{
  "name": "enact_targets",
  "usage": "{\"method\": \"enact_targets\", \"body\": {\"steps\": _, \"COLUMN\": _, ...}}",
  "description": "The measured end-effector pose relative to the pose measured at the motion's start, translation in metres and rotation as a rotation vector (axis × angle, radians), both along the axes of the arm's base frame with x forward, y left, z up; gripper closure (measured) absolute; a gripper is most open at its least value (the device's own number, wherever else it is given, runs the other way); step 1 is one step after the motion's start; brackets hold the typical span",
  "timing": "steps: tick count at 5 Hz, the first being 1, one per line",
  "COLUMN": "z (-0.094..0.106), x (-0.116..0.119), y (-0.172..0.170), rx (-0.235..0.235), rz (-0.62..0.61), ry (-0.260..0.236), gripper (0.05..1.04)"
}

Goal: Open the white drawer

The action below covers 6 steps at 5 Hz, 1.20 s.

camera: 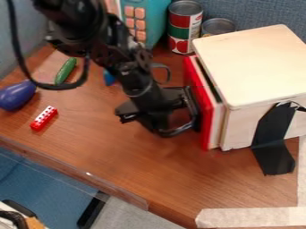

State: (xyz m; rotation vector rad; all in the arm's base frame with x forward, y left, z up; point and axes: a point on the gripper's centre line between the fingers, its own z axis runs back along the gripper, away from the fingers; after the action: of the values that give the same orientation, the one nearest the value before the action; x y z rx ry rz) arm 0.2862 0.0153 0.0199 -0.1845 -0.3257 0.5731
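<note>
The gripper [173, 109] hangs right in front of the drawer at the middle of the camera view, close against its red front. A pale wooden box [257, 65] stands at the right, and its drawer [207, 109] has a red front panel with a pale layer behind it. Along the upper part, a narrow dark gap separates that front from the box. Black curved parts lie between gripper and panel; whether they include a handle, or whether the gripper holds one, is unclear.
Two cans [184, 27] and a teal toy [146, 20] stand behind the arm. At the left lie a purple eggplant [17, 95], a green cucumber [65, 70] and a red brick [44, 118]. Black tape [273, 138] runs down the box onto the table.
</note>
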Motion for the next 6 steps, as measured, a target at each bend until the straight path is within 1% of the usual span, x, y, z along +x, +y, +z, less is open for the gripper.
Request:
{"method": "enact_targets", "body": {"steps": 1, "z": 0.000, "x": -0.012, "y": 0.009, "rx": 0.018, "rz": 0.010, "ry": 0.013, "gripper": 0.931}}
{"method": "enact_targets", "body": {"steps": 2, "z": -0.002, "x": -0.027, "y": 0.030, "rx": 0.031, "rz": 0.023, "ry": 0.029, "gripper": 0.931}}
{"method": "enact_targets", "body": {"steps": 5, "z": -0.002, "x": -0.050, "y": 0.051, "rx": 0.042, "rz": 0.011, "ry": 0.054, "gripper": 0.932}}
{"method": "enact_targets", "body": {"steps": 6, "z": -0.002, "x": -0.054, "y": 0.053, "rx": 0.041, "rz": 0.007, "ry": 0.059, "gripper": 0.883}}
